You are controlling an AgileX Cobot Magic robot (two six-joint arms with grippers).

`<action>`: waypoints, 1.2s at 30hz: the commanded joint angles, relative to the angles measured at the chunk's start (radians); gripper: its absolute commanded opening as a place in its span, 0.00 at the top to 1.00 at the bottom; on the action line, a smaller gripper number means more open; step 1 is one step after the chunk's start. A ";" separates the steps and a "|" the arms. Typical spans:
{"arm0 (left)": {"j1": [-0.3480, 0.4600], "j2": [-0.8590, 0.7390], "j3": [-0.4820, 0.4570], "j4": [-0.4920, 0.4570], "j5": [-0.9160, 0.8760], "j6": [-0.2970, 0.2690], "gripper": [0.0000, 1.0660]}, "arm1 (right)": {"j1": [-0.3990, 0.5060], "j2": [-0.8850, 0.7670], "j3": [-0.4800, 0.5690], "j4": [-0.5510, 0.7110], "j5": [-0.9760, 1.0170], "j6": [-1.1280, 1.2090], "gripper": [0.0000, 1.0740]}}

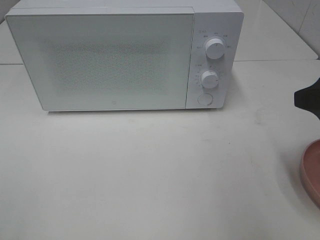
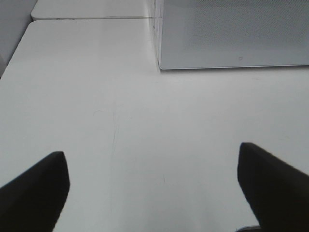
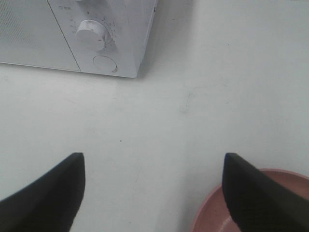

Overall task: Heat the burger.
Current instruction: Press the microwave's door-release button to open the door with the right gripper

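Microwave [image 1: 100, 60]: door shut. Burger: in no view, place unknown. Plate [image 3: 210, 217]: under right gripper [image 3: 152, 191], near table's right side. Left gripper [image 2: 152, 191]: jaws wide, empty; right likewise. Risk: right finger clips plate rim; shut door blocks loading.

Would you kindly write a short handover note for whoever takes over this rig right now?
Left gripper: open, empty, over the table in front of the microwave's left corner.
Right gripper: open, empty, beside the plate at the table's right edge.
Burger: not in view in any camera.
Done: nothing that shows; the door is shut.
Left: probably open the door, find the burger, put it inside, shut the door, set the knobs.
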 commanded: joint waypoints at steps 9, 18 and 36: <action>-0.004 -0.025 0.001 -0.005 -0.015 -0.005 0.19 | -0.004 0.196 0.076 0.004 -0.344 -0.004 0.30; -0.004 -0.025 0.001 -0.005 -0.015 -0.005 0.19 | 0.019 0.316 0.193 0.036 -0.685 -0.010 0.30; -0.004 -0.025 0.001 -0.005 -0.015 -0.005 0.19 | 0.502 0.609 0.221 0.700 -1.223 -0.481 0.30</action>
